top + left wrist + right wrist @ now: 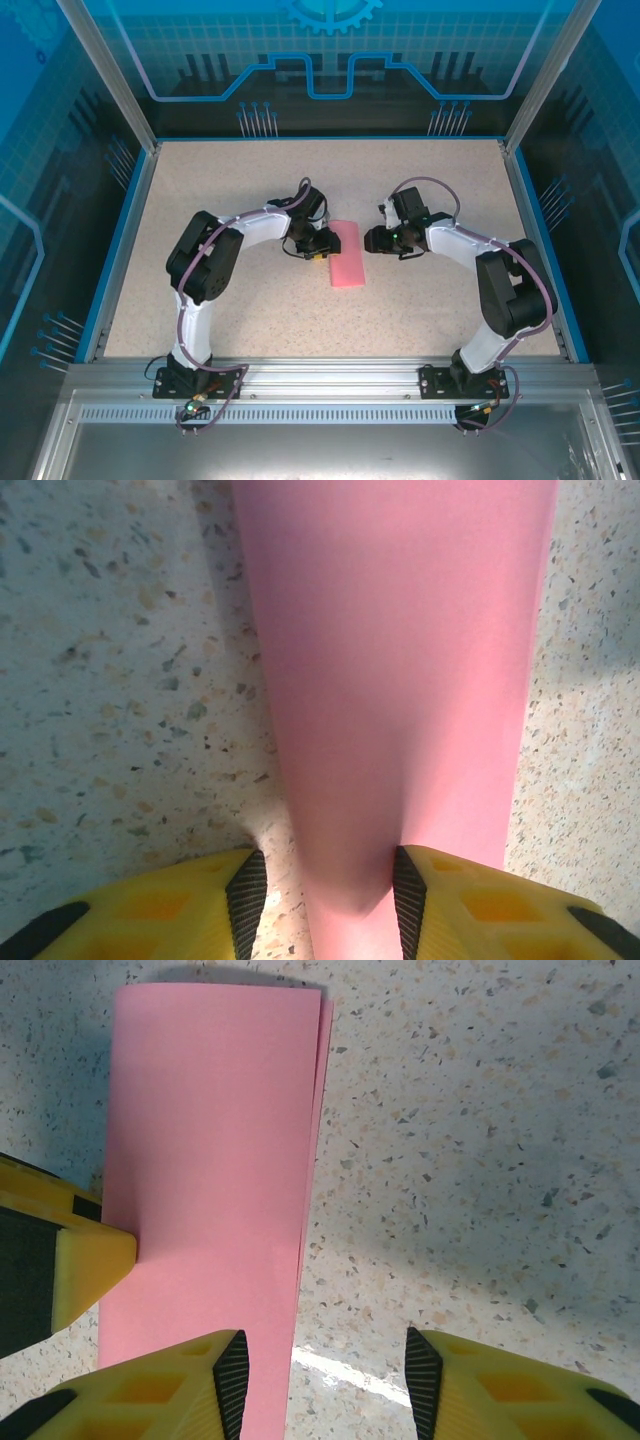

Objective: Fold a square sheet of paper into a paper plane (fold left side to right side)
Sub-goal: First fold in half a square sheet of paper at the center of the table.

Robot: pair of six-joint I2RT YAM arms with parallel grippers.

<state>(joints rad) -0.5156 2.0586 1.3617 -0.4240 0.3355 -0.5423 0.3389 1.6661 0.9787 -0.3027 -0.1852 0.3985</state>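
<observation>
Left tool (330, 885) straddles the square sheet of paper (400, 660) (folded double, pink).

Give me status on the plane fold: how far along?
Done: the square sheet of paper lies folded in half, a pink rectangle. In hand: left gripper straddles it, right gripper open over its edge. Remaining: nose and wing folds; no point yet.

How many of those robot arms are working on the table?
2. The left arm curves in from the left, the right arm from the right; both meet at the pink paper mid-table.
</observation>
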